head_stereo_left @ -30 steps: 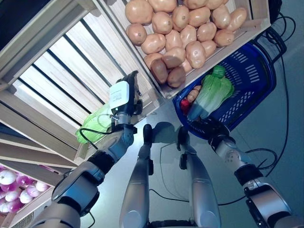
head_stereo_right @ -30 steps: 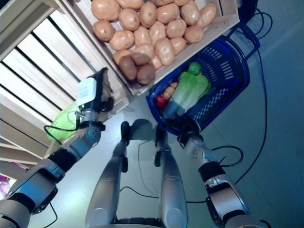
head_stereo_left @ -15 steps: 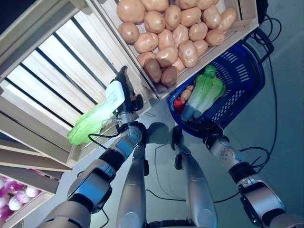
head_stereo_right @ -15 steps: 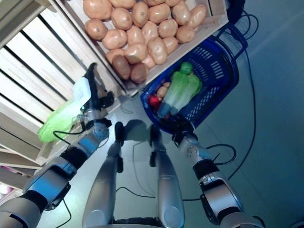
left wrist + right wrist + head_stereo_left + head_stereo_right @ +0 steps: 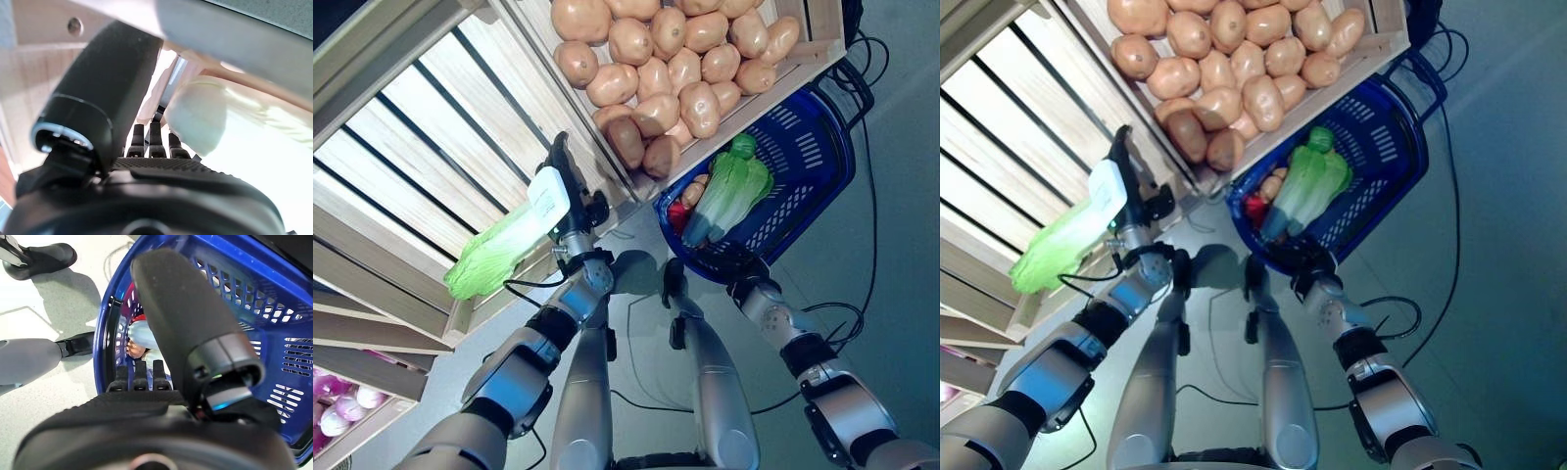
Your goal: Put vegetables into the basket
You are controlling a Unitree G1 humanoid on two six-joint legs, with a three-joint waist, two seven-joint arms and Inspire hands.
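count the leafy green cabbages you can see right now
2: one leafy green cabbage near the left hand by the wooden shelf slats, one lying in the blue plastic basket. Others may be hidden.

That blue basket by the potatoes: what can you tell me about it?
The basket is blue plastic with slotted, mesh-like walls and a dark handle folded at its far end. It hangs tilted beside the wooden potato crate, above the grey floor. The right hand is at its near rim. Inside lie a long green cabbage, something red and an orange-brown vegetable.
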